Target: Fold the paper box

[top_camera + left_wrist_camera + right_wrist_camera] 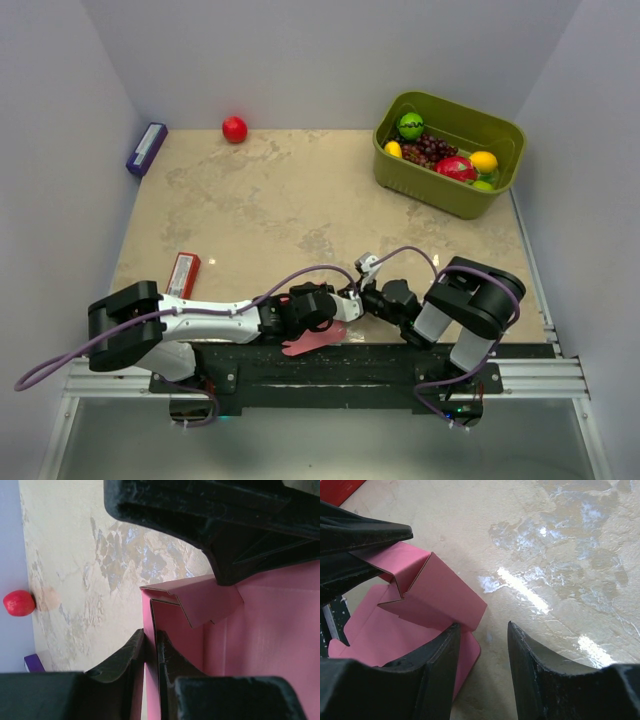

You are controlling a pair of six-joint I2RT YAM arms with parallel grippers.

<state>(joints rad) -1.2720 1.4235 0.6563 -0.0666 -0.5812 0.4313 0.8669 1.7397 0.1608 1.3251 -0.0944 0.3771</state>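
The pink paper box point(312, 343) lies partly folded at the table's near edge, mostly hidden under the two grippers in the top view. My left gripper point(150, 635) is shut on one upright side wall of the box point(260, 630), and a notched flap leans inward above it. My right gripper point(483, 626) stands open over bare table just right of the box point(435, 595). Its left finger point(440, 655) rests against a raised flap, with nothing between the jaws. From above, the left gripper point(335, 308) and right gripper point(362, 297) meet over the box.
A green basket point(400, 170) of fruit stands at the back right. A red ball point(234, 129) and a purple box point(147, 148) sit at the back left. A red flat packet point(183, 274) lies beside the left arm.
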